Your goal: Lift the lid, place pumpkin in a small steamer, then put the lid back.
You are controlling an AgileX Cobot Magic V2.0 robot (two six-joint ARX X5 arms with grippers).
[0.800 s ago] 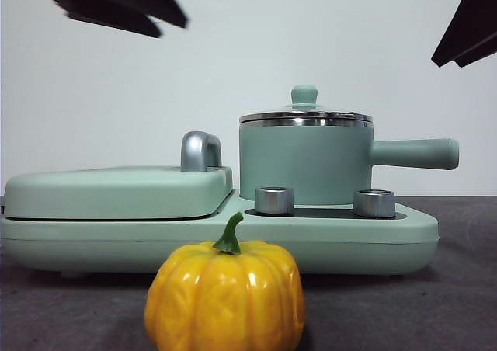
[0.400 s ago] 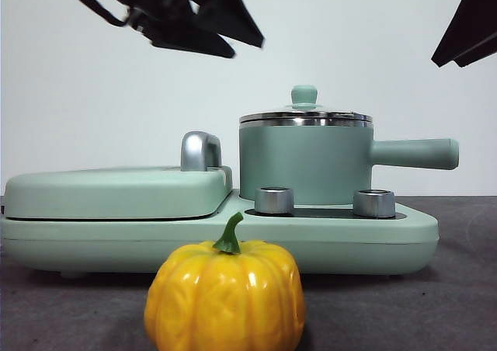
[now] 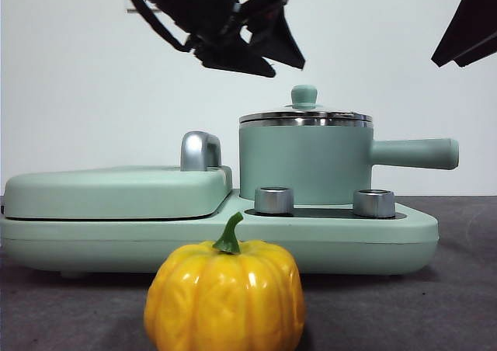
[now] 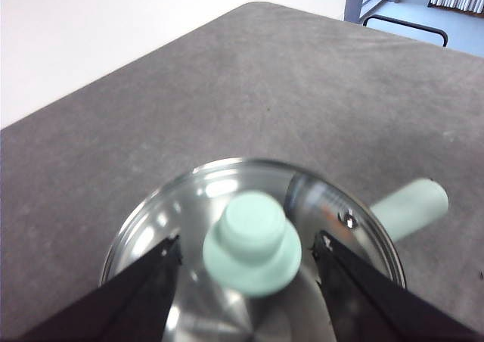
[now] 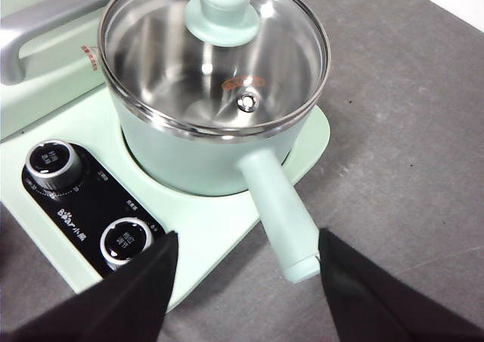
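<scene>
my left gripper (image 4: 246, 244) is spread wide above the lid (image 3: 305, 117) on the steamer (image 3: 304, 163), so i'd center on the knob (image 4: 252, 241), drop straight, squeeze, lift; pumpkin (image 3: 225, 297) waits nearer.

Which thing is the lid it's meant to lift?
Find the long mint-green cooker, then the round pot on its right half. The lid sits on that pot: clear glass, steel-rimmed, small green knob, unlike the flat opaque cover alongside.
</scene>
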